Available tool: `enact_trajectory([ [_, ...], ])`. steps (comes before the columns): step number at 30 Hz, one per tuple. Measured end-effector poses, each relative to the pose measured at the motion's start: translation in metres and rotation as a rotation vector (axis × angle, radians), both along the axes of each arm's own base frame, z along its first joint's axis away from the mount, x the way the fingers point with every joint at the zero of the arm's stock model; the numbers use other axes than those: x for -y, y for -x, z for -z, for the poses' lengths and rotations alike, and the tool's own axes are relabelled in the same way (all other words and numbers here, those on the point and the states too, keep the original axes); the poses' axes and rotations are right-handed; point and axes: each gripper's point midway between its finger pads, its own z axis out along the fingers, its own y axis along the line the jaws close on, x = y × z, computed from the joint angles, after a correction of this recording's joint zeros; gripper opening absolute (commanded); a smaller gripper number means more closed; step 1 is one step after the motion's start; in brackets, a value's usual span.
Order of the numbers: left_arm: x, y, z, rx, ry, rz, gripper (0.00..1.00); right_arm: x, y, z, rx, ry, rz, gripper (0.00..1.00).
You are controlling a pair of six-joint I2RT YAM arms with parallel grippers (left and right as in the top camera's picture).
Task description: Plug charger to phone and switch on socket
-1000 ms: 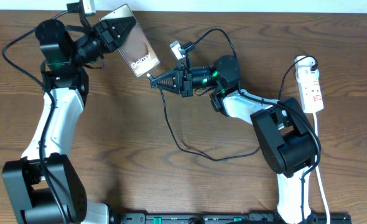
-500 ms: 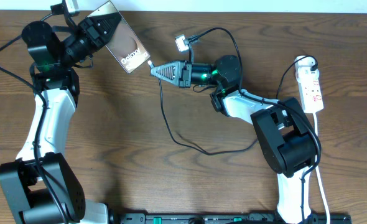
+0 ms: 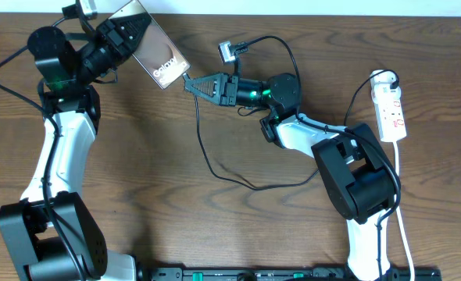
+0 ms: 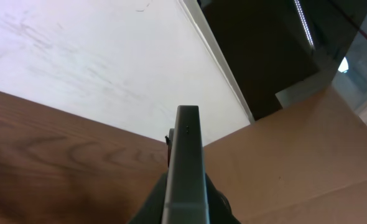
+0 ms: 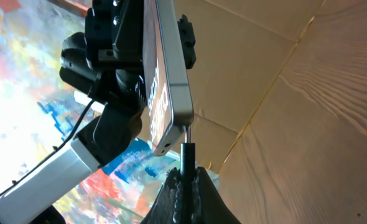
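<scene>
My left gripper (image 3: 129,35) is shut on the phone (image 3: 154,53), a silvery glossy slab with white lettering, and holds it tilted above the table's far left. In the left wrist view the phone's edge (image 4: 186,168) runs up between the jaws. My right gripper (image 3: 193,84) is shut on the plug end of the charger, a thin black cable (image 3: 207,156). In the right wrist view the plug (image 5: 187,154) touches the phone's bottom edge (image 5: 171,134); whether it is seated I cannot tell. The cable loops over the table to the white adapter (image 3: 382,77) in the socket (image 3: 392,113).
The socket's white cord (image 3: 401,211) runs down the right side past the right arm's base (image 3: 359,183). The left arm (image 3: 58,156) stretches along the left side. The table's far edge meets a white wall (image 4: 96,62).
My right gripper has moved toward the table's far edge and slightly up with the plug, bringing it against the phone's lower corner. The left gripper and phone have barely moved in the last half second.
</scene>
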Motion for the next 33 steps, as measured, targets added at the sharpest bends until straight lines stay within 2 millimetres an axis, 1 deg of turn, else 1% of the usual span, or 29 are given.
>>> enact_trajectory([
  [6, -0.009, -0.005, 0.0, 0.0, -0.001, -0.05, 0.07, 0.0, 0.001, -0.001, 0.005, -0.004, -0.002, 0.01],
  [12, -0.01, -0.006, 0.0, 0.0, -0.001, -0.055, 0.07, -0.004, 0.005, -0.002, 0.007, -0.005, -0.014, 0.01],
  [16, -0.008, -0.006, 0.0, -0.001, -0.001, -0.05, 0.07, -0.01, 0.012, -0.002, 0.006, -0.005, -0.03, 0.01],
  [20, -0.002, -0.005, 0.0, 0.0, -0.001, -0.038, 0.07, -0.011, 0.013, -0.001, 0.007, -0.004, -0.034, 0.01],
  [33, 0.002, -0.001, 0.0, 0.001, -0.001, -0.001, 0.07, -0.011, 0.016, 0.0, 0.012, 0.004, -0.055, 0.01],
])
